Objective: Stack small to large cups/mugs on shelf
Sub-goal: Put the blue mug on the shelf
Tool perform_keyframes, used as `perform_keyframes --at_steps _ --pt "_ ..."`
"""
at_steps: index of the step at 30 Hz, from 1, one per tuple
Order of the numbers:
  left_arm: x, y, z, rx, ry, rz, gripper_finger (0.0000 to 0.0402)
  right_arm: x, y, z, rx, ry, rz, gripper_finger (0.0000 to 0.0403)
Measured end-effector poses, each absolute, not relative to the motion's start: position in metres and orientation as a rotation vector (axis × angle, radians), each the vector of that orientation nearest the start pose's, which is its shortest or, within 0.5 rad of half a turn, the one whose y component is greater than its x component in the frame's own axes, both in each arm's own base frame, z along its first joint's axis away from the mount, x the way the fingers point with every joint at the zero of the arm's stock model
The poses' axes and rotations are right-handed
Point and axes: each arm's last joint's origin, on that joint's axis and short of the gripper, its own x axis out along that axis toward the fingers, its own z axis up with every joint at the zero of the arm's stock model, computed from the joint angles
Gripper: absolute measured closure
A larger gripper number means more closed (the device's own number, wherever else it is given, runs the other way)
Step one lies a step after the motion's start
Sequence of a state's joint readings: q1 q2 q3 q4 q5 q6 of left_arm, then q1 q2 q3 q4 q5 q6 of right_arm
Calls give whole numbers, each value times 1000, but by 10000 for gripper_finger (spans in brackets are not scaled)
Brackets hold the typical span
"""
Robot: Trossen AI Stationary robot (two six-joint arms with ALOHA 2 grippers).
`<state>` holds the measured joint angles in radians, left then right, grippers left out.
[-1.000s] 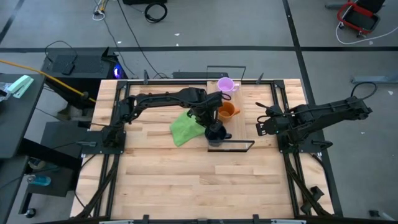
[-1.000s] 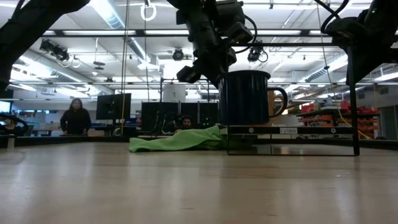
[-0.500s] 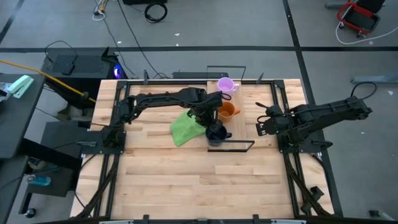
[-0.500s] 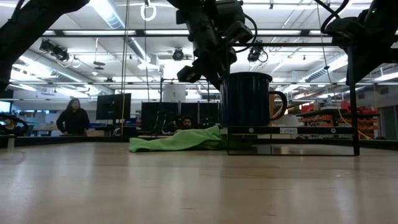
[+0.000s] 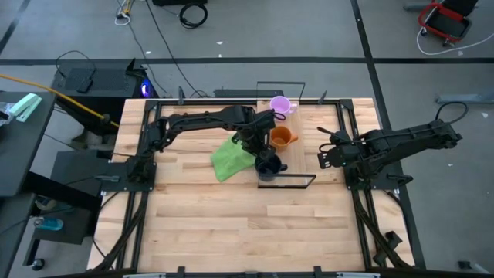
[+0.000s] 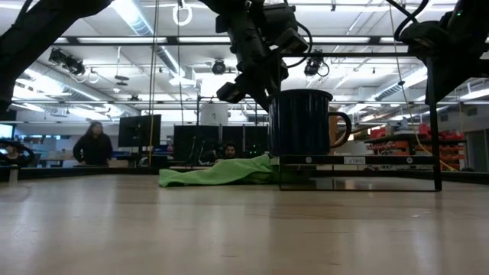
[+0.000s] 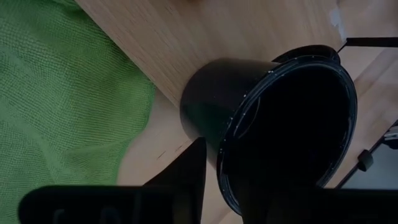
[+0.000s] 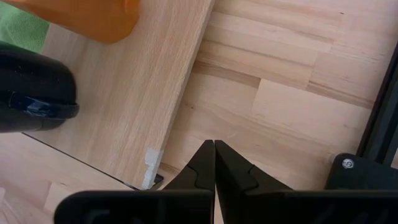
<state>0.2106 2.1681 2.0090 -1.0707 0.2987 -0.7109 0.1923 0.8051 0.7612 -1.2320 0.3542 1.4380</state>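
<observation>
The dark navy mug [image 5: 268, 164] is seen standing upright on the shelf [image 8: 155, 81], at the end of the board nearest the front of the worktop [image 5: 201, 224]. The orange mug [image 5: 281, 137] stands farther along the same board and the pale purple mug [image 5: 279, 106] at its far end.

Over the last second the mug has not been shifted. The left end effector [image 5: 259, 151] has been held still near the mug's rim in the low view, and the arm's wrist has not been moved in the high view.

In the left wrist view one dark finger [image 7: 189, 171] is seen just outside the mug wall. The rest of the end effector is lost against the black interior, but its fingers have been opened slightly and are partly apart.

The small opening suggests that the placing of this mug is being finished rather than begun, and a release is probably in progress.

The green cloth [image 5: 229, 160] lies on the worktop beside the shelf, close to the navy mug. The right end effector [image 5: 324, 157] is held with its fingers pressed together, near the right side of the shelf and apart from the mugs.

All three mugs are judged to be lined up on the board, so little of the task appears to be left.
</observation>
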Motion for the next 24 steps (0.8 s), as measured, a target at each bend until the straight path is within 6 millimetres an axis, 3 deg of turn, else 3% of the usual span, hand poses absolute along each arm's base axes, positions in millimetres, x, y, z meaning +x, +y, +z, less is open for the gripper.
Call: perform_keyframes --at_steps 13,24 --pt "441 85 262 -925 1163 336 318 112 12 252 903 863 -947 395" --pt "425 84 293 -871 1113 326 322 112 12 252 903 863 -946 395"
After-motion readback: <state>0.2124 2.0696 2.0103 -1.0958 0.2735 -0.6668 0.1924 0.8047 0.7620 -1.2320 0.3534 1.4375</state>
